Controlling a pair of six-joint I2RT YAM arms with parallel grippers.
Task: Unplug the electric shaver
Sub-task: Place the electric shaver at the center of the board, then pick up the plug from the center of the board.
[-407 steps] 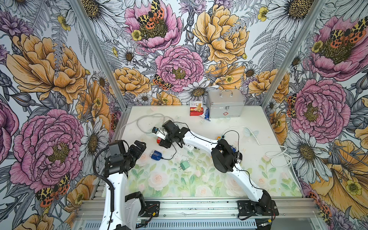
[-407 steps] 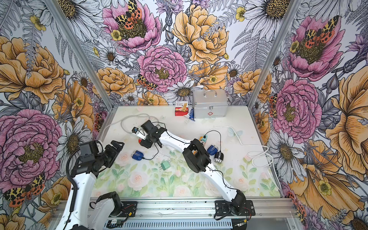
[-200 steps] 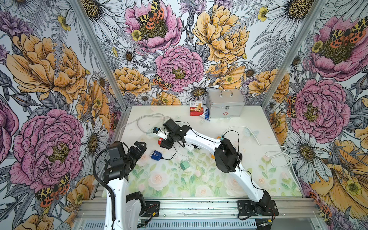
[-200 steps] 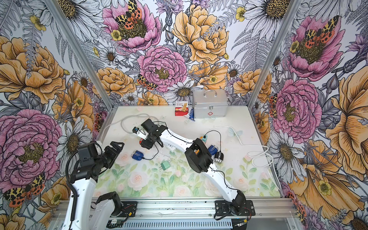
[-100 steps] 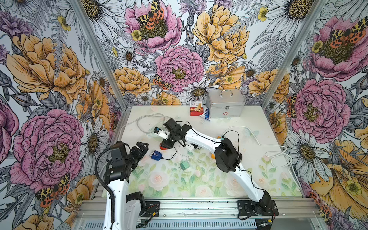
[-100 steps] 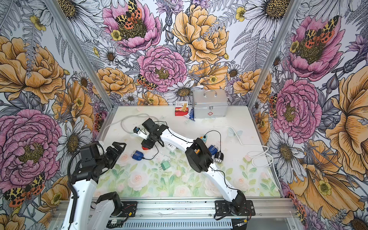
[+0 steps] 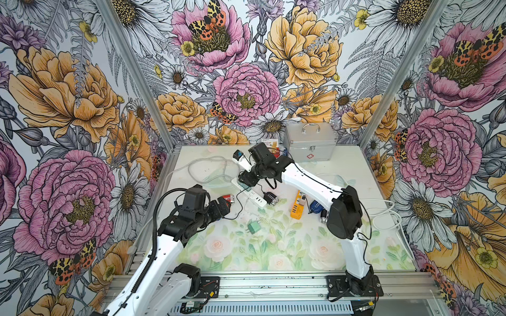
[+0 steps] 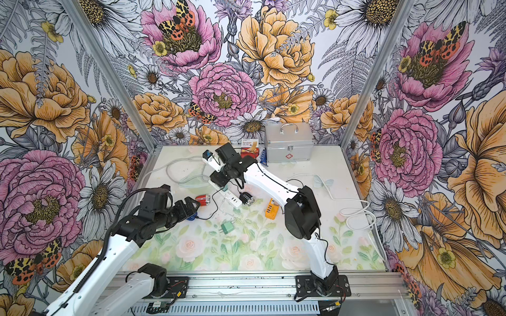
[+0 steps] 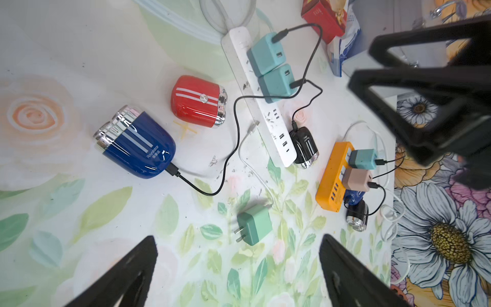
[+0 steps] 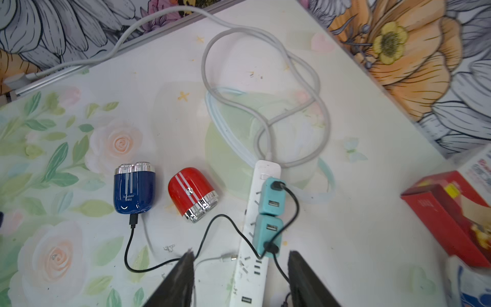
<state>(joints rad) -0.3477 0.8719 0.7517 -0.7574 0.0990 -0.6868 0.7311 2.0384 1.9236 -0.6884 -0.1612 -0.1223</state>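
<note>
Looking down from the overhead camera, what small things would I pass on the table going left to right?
Red shaver → green charger → black shaver → orange power strip.

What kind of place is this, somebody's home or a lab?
Probably a robot test booth, not a home: floral-printed wall panels, robot arms bolted to a metal rail, shavers and power strips laid out.

Black left hand (image 7: pixel 222 207) held above the table, fingers spread wide. White right arm (image 7: pixel 306 179) stretched far forward; right hand (image 10: pixel 240 255) tipped down, fingers parted.
</note>
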